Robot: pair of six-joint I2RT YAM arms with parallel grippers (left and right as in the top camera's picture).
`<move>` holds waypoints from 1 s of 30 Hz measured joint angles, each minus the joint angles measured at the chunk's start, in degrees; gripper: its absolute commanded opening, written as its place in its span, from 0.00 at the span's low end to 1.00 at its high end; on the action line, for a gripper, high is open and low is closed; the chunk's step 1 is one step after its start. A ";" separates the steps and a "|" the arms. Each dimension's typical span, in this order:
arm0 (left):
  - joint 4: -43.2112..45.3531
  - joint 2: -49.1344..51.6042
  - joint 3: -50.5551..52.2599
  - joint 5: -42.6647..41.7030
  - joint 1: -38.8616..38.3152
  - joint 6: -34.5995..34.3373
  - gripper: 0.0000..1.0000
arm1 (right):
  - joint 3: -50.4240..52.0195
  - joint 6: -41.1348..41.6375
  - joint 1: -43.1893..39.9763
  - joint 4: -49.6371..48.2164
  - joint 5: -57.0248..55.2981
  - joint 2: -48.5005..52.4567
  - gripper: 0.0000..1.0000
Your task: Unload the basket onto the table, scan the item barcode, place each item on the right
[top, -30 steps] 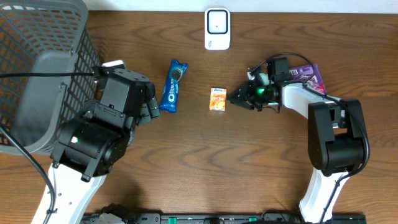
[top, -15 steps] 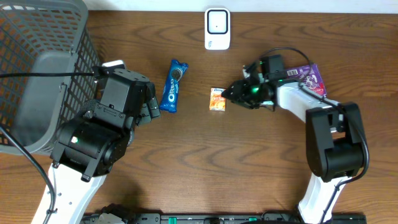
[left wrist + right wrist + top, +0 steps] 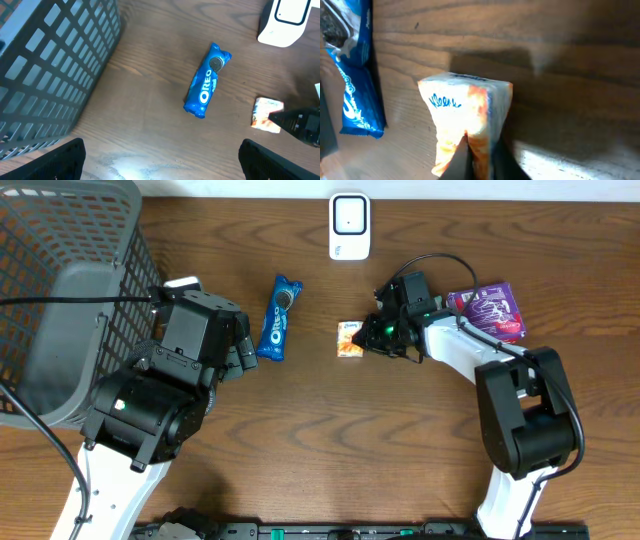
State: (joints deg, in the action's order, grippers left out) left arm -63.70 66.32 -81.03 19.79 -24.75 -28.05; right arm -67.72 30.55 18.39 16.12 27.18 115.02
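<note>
A small orange and white packet [image 3: 349, 340] lies mid-table, its edge pinched in my right gripper [image 3: 368, 336], which reaches it from the right. In the right wrist view the packet [image 3: 462, 112] fills the centre and my right gripper [image 3: 480, 150] is shut on its near edge, one dark finger [image 3: 457, 162] on each side. A white scanner [image 3: 349, 225] stands at the table's far edge, beyond the packet. My left gripper [image 3: 162, 167] hangs wide open over bare wood at the left, holding nothing.
A blue Oreo pack [image 3: 279, 317] lies left of the orange packet and also shows in the left wrist view [image 3: 206, 81]. A purple packet [image 3: 490, 310] lies at the right. A grey mesh basket [image 3: 60, 300] fills the far left.
My right gripper has moved left up to the orange packet and shut on its edge. The packet has not visibly moved. The left arm has not moved.
</note>
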 measured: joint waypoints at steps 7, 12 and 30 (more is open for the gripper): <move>0.00 0.00 0.00 0.00 0.00 0.00 0.98 | -0.02 -0.17 -0.44 -5.27 8.04 0.02 0.01; 0.00 0.00 0.00 0.00 0.00 0.00 0.98 | -0.02 3.32 -3.43 -17.18 27.23 0.04 0.01; 0.02 0.00 0.00 0.00 0.00 0.00 0.98 | -0.04 3.52 -8.79 -30.38 59.58 0.04 0.01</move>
State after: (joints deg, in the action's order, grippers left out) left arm -63.68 66.32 -81.03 19.79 -24.75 -28.05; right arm -67.77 34.06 9.61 -14.26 86.76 115.07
